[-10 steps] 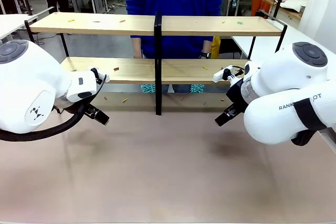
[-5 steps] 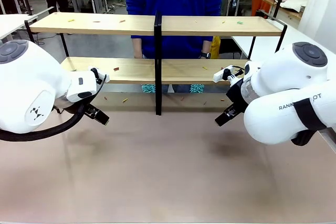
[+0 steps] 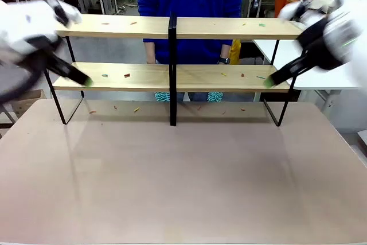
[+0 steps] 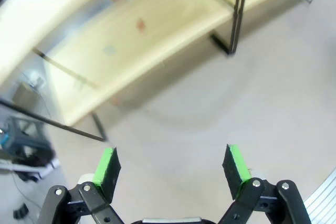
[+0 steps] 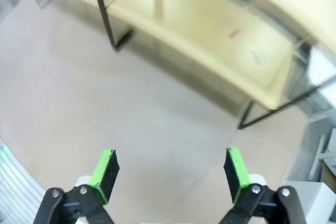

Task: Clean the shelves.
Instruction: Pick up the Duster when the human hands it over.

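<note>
Wooden shelves [image 3: 235, 27] are stood at the far side of the surface [image 3: 183, 187]. Coloured scraps [image 3: 127, 75] are scattered on both tiers. Left tool [image 4: 170, 163] and right tool [image 5: 170, 169] are spread wide, nothing gripped. Cleaning is judged barely begun.

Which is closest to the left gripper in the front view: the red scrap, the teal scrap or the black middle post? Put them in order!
1. teal scrap: on the lower board, just beside the left gripper.
2. red scrap: same board, further toward the middle.
3. black middle post: at the centre of the shelves.
</note>
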Tool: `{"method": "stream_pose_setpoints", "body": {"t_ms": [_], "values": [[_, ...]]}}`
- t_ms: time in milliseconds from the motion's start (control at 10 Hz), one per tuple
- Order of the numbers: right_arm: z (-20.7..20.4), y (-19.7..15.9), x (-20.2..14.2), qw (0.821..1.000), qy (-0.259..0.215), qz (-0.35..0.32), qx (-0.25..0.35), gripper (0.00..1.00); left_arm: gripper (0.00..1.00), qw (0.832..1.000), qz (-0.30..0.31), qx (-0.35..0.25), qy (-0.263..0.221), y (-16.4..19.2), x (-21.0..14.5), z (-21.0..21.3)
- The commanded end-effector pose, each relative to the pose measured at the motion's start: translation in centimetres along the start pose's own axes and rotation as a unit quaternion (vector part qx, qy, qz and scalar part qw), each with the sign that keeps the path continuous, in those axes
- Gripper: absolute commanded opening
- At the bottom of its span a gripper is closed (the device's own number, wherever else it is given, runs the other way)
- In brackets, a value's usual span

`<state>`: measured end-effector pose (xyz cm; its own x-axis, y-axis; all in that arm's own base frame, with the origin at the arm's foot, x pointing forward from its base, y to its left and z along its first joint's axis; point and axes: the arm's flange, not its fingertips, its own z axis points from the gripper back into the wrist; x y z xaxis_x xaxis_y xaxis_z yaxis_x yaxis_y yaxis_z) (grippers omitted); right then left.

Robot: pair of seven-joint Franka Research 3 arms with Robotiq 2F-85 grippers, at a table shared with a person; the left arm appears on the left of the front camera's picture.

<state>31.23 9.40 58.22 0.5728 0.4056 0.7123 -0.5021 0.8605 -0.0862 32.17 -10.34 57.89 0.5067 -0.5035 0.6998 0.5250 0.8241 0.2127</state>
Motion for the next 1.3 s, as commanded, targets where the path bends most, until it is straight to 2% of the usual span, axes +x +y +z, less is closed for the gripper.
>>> {"method": "stream_pose_setpoints", "body": {"t_ms": [0, 100, 200, 300, 400, 500, 600, 700, 800, 1000, 1200], "values": [[6.4, 0.5, -4.5, 0.991, -0.083, -0.007, -0.107, 1.0, 1.0, 0.995, -0.009, 0.039, -0.093, -3.7, -12.3, 7.6], [0.0, 0.0, 0.0, 1.0, 0.0, 0.0, 0.0, 1.0, 1.0, 1.0, 0.0, 0.0, 0.0, 0.0, 0.0, 0.0], [6.1, -0.7, 0.0, 0.998, -0.05, -0.006, -0.037, 1.0, 1.0, 1.0, 0.0, 0.0, 0.0, 0.0, 0.0, 0.0], [3.4, -1.1, -0.7, 0.998, -0.005, -0.043, -0.046, 1.0, 1.0, 0.998, -0.004, 0.02, -0.058, 0.1, -0.2, 8.1], [3.3, -0.6, 0.0, 0.994, -0.032, -0.096, -0.049, 1.0, 1.0, 0.998, 0.021, -0.035, -0.05, 0.1, 0.6, 7.5], [3.6, 0.8, 1.2, 0.989, -0.041, -0.122, -0.076, 1.0, 1.0, 0.998, 0.039, -0.021, -0.041, -0.2, 1.2, 7.4], [3.3, 3.0, 3.0, 0.983, -0.012, -0.158, -0.097, 1.0, 1.0, 0.997, 0.068, 0.004, -0.025, -1.3, 2.8, 7.4], [2.6, 5.1, 4.7, 0.98, 0.017, -0.179, -0.09, 1.0, 1.0, 0.995, 0.096, 0.015, -0.018, -2.2, 3.9, 7.6], [2.1, 7.0, 6.3, 0.978, 0.022, -0.189, -0.084, 1.0, 1.0, 0.997, 0.073, 0.012, 0.013, -3.3, 4.5, 8.0], [3.1, 9.4, 7.8, 0.988, 0.002, -0.14, -0.071, 1.0, 1.0, 0.995, 0.084, 0.016, 0.06, -4.5, 5.2, 8.0], [3.8, 9.3, 7.9, 0.988, 0.002, -0.135, -0.071, 1.0, 1.0, 0.985, 0.15, 0.018, 0.084, -4.7, 5.5, 8.0]]}}
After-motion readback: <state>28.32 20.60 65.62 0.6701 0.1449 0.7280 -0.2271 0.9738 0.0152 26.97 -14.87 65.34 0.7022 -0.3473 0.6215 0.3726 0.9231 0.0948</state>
